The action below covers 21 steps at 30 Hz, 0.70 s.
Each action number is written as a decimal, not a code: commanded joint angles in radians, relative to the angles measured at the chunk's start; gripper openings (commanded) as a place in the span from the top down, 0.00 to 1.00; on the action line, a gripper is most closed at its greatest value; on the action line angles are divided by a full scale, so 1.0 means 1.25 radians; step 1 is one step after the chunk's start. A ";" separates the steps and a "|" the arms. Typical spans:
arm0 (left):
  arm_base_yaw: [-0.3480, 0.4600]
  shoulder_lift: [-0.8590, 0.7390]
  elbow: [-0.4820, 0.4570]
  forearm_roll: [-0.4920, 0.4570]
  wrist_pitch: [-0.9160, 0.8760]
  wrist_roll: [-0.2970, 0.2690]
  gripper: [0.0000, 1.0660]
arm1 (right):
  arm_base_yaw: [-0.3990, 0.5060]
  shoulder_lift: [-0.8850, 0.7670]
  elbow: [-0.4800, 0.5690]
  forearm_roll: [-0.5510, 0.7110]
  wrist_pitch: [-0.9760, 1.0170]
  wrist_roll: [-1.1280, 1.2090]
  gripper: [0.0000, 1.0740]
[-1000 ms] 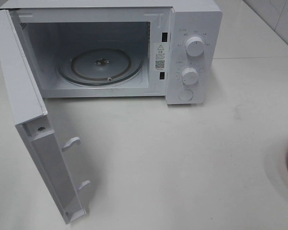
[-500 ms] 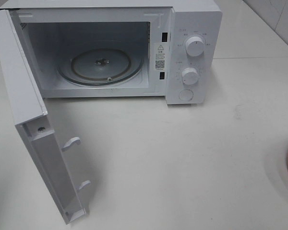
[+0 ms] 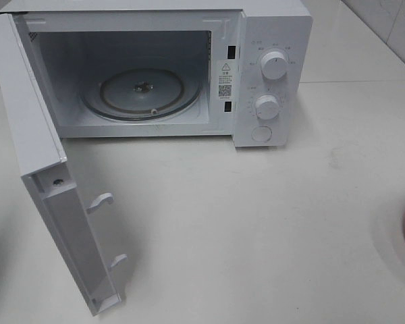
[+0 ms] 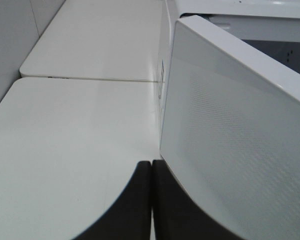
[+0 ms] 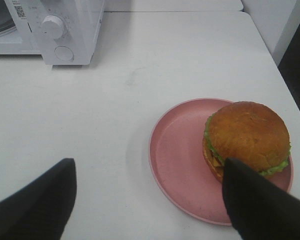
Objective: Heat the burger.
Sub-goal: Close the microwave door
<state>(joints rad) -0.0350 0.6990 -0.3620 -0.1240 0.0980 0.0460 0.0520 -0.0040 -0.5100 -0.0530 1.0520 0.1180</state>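
Right wrist view: right gripper (image 5: pixel 150 200) jaws apart above burger (image 5: pixel 247 138) on pink plate (image 5: pixel 177 150); left wrist view: left gripper (image 4: pixel 151 200) jaws together beside microwave door (image 4: pixel 235 145)

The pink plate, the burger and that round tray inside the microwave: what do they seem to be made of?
The pink plate looks like matte plastic or melamine: flat even colour, dull sheen, though ceramic cannot be ruled out. The burger has a glossy golden-brown bun with frilly green lettuce; whether it is real food or a model cannot be told. The turntable looks like clear glass: see-through, with bright ringed reflections.
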 commanded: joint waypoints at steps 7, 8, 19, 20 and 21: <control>-0.001 0.109 0.091 0.024 -0.365 -0.002 1.00 | -0.006 -0.021 0.000 0.003 -0.006 -0.010 0.29; -0.001 0.141 0.097 0.062 -0.413 -0.004 1.00 | -0.006 -0.021 0.000 0.003 -0.006 -0.010 0.29; -0.001 0.352 0.097 0.353 -0.564 -0.238 1.00 | -0.006 -0.021 0.000 0.003 -0.006 -0.010 0.29; -0.001 0.368 0.097 0.382 -0.594 -0.257 1.00 | -0.006 -0.021 0.000 0.003 -0.006 -0.010 0.29; -0.001 0.397 0.097 0.435 -0.665 -0.278 1.00 | -0.006 -0.021 0.000 0.003 -0.006 -0.010 0.29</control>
<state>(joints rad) -0.0350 1.1550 -0.2410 0.3220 -0.6080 -0.2360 0.0520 -0.0040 -0.5100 -0.0530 1.0520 0.1180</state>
